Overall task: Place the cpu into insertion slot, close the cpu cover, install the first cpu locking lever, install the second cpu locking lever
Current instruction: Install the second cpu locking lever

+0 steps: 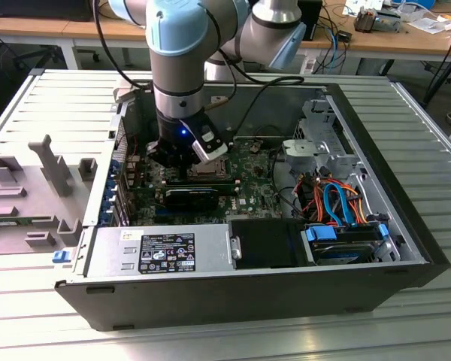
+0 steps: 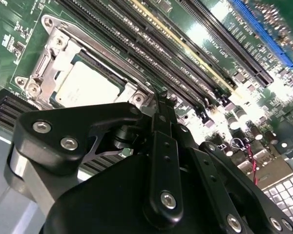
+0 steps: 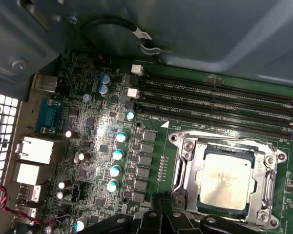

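Risk lies in the gripper point(image 2: 158, 105), fingers pressed together and holding nothing, hanging just beside the insertion slot point(image 3: 185, 163): a sideways slip could, I judge, scrape the one cpu point(image 3: 225, 181) seated there under one cpu cover point(image 3: 268, 183). Four memory slots point(image 3: 219, 105) run alongside.

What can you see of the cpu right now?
The cpu is a flat square chip with a silvery-grey, slightly reflective top. It lies level in the slot, framed by the silvery metal cover whose window leaves its top exposed. In both wrist views nothing grips it; the end effector sits beside the socket.
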`<act>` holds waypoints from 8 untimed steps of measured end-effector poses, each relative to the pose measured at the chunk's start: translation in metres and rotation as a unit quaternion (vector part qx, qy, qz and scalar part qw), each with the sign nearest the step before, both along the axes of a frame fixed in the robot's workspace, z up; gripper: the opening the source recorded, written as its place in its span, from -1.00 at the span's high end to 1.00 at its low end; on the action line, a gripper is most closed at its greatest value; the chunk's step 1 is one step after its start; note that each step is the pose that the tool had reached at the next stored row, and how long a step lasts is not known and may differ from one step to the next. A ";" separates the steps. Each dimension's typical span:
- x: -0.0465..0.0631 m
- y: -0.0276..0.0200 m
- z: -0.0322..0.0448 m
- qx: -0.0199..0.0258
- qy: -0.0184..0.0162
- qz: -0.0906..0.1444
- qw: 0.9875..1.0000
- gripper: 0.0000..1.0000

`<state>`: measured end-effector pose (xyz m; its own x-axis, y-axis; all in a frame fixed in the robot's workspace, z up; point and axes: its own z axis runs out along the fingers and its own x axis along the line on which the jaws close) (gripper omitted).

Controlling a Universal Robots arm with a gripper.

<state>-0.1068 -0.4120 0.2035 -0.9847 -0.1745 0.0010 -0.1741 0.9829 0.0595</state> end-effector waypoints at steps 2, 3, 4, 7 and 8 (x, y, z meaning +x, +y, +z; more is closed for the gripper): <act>0.000 0.0001 -0.0012 0.004 0.000 0.000 1.000 0.79; 0.000 -0.0003 -0.0012 0.004 0.000 0.001 1.000 0.79; 0.000 -0.0004 -0.0011 0.004 0.000 0.001 1.000 0.79; 0.000 -0.0005 0.0045 0.003 0.000 0.001 1.000 0.79; 0.001 -0.0005 0.0057 0.003 0.000 0.001 1.000 0.79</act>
